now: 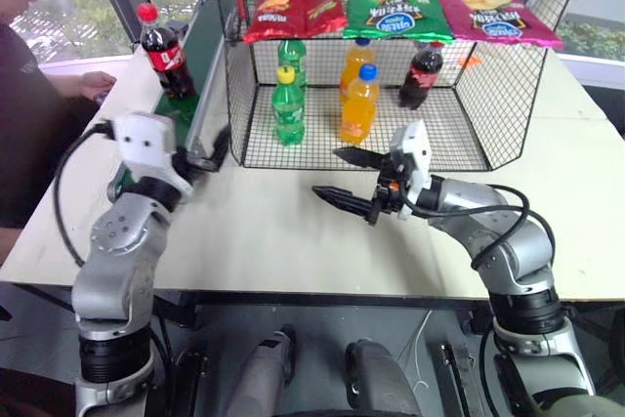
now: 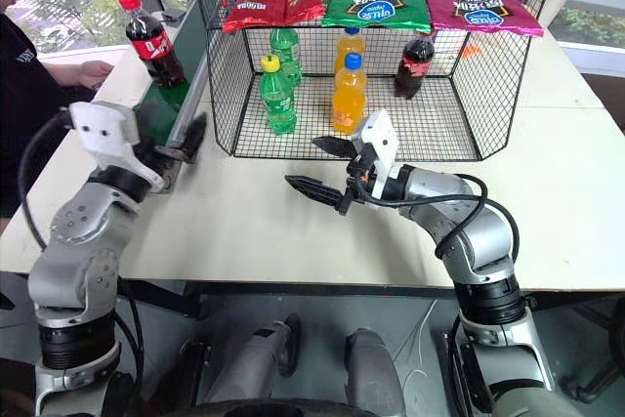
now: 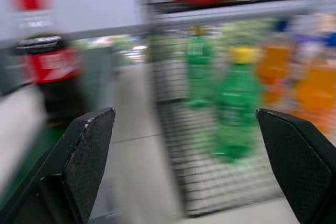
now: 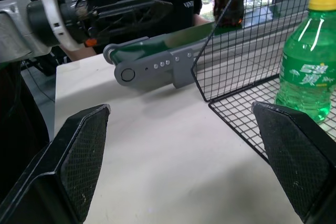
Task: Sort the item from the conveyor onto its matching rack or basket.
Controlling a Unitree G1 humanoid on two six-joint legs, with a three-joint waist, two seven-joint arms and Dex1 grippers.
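The cola bottle (image 1: 164, 49) stands upright on the conveyor (image 1: 200, 56), untouched, so the sorting has hardly begun. The left gripper (image 1: 202, 156) hangs spread and empty near the belt's end, short of it. The right gripper (image 1: 347, 180) gapes empty before the black wire-mesh basket (image 1: 469, 148), where the bottle has yet to go.

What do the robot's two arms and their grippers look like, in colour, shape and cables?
Both arms are rounded silver-grey metal segments with black joint rings and white wrist housings. Black cables loop along each. The left gripper and right gripper each have two black, tapered fingers with textured inner pads.
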